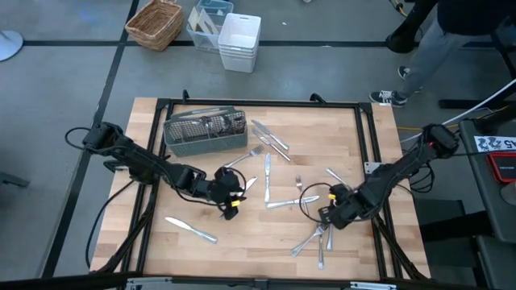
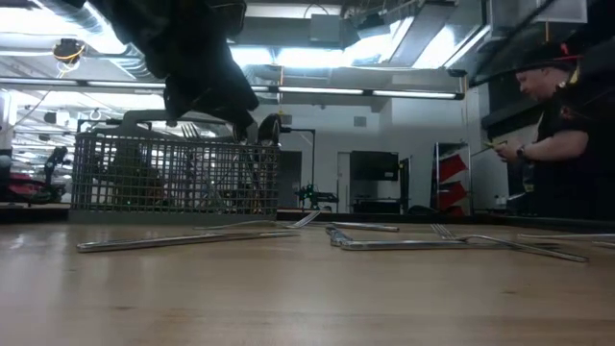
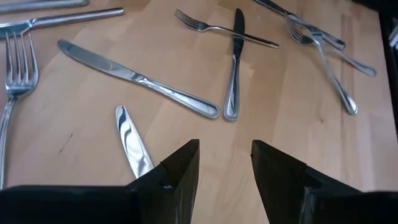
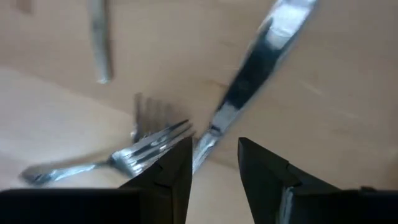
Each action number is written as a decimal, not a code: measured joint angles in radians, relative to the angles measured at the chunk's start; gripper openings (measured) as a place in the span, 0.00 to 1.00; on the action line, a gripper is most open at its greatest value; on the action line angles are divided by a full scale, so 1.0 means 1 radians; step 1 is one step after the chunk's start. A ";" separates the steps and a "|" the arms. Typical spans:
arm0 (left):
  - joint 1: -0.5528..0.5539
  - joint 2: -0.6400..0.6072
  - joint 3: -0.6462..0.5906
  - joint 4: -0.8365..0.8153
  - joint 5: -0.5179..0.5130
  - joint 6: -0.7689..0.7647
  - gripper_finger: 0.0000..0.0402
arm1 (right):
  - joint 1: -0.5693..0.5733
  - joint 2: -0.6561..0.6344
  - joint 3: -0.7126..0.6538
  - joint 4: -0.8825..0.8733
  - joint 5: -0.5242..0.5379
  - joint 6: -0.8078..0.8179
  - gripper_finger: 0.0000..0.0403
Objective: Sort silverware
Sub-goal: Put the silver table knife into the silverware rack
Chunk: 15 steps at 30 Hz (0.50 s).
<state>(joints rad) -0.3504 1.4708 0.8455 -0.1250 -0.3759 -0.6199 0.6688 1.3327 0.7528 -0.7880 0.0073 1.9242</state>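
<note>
A: Where is the silverware [image 1: 268,174] lying?

B: Most of it is lying loose on the wooden desk [image 1: 355,137]. Knives and forks are spreading across the middle, a cluster is sitting near the front right [image 1: 314,240], and a lone knife [image 1: 191,229] is lying toward the front left. More pieces are standing inside the grey mesh caddy [image 1: 205,131] at the back left of the desk.

A: What is the left gripper [image 1: 231,196] doing?

B: It is hovering over the middle of the desk, just in front of the caddy. In its wrist view the fingers [image 3: 180,171] are standing apart with bare wood between them, gripping nothing. A knife blade [image 3: 132,140] is lying just beside one finger, and a crossed fork and knife [image 3: 234,38] are lying farther ahead.

A: And the right gripper [image 1: 330,215]?

B: It is hanging low over the front-right cluster. Its fingers [image 4: 171,173] are also standing apart, and a knife [image 4: 250,68] is running toward the gap between them, with a fork [image 4: 112,158] lying just beside. Whether the fingers are touching that knife cannot be told.

A: Anything beyond the desk?

B: A wicker basket [image 1: 156,22] and a white bin [image 1: 239,42] are sitting on the floor behind it, and a person [image 2: 567,135] is standing at the right, looking down.
</note>
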 joint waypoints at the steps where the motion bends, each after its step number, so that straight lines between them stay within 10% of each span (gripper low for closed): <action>1: 0.000 0.000 0.000 0.001 0.000 0.009 0.34 | 0.010 0.012 0.000 -0.002 0.001 0.025 0.33; 15: 0.000 0.000 0.000 0.000 0.000 0.060 0.34 | 0.044 0.142 0.000 0.087 0.003 0.099 0.33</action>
<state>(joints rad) -0.3508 1.4704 0.8455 -0.1247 -0.3763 -0.5598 0.7132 1.4746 0.7528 -0.7010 0.0105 2.0233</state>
